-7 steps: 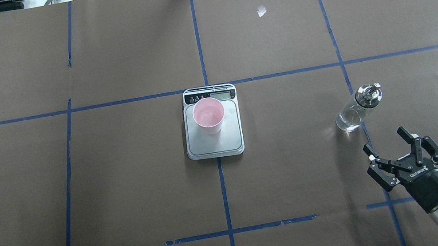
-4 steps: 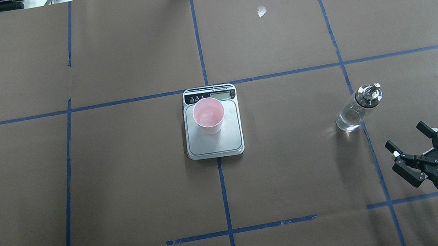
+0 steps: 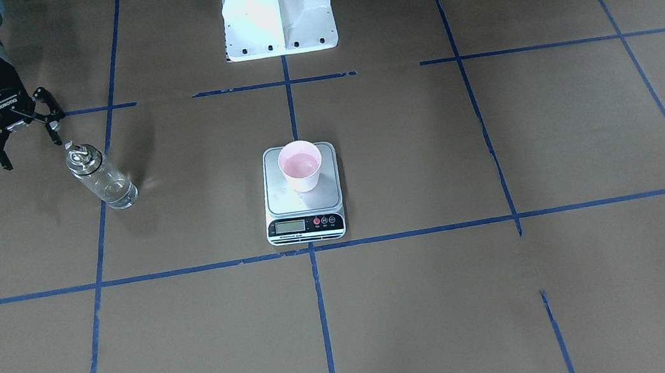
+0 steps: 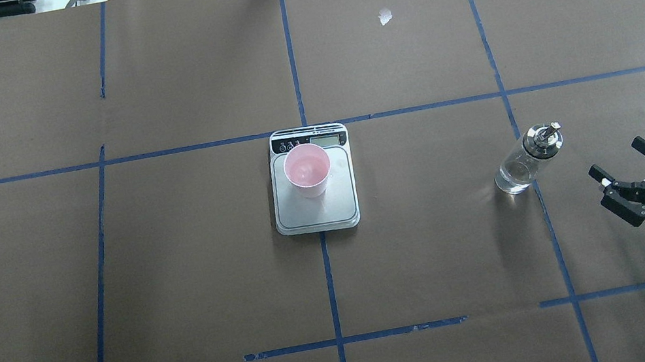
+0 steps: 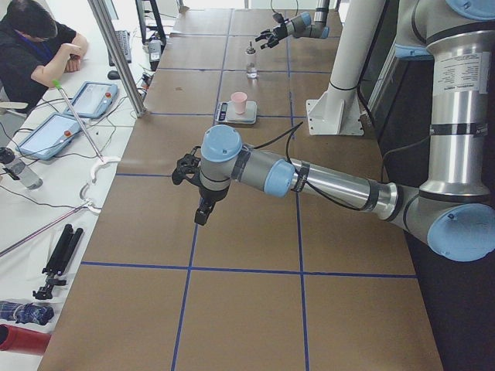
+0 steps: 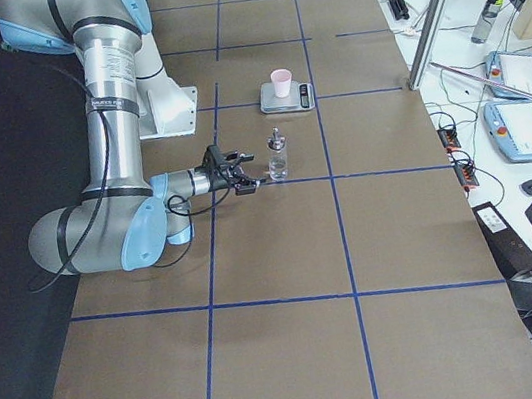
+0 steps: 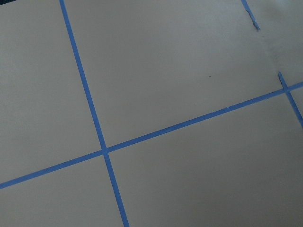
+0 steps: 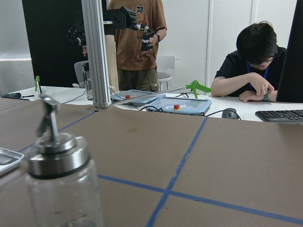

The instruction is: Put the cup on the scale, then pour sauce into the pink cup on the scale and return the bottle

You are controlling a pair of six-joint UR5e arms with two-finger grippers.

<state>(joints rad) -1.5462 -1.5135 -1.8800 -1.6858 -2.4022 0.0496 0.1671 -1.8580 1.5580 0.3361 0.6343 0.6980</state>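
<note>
The pink cup (image 4: 307, 170) stands upright on the far part of the scale (image 4: 318, 211), at the table's middle; both also show in the front view, cup (image 3: 300, 165) on scale (image 3: 302, 202). The glass bottle (image 4: 525, 162) with silver cap and spout stands upright on the table to the right, free of any grip, with clear liquid at its bottom. My right gripper (image 4: 617, 157) is open and empty, to the right of the bottle and apart from it. The right wrist view shows the bottle (image 8: 61, 179) close at lower left. My left gripper (image 5: 203, 210) shows only in the exterior left view; it is open.
Blue tape lines divide the brown table cover. The robot's white base (image 3: 277, 11) stands at the near edge. Operators sit and stand beyond the table's far edge (image 8: 258, 61). The left wrist view shows only the table cover and tape (image 7: 102, 149).
My right gripper has moved to the right and farther across the table, from in front of the bottle to beside it, still open. Bottle, cup and scale have not moved.
</note>
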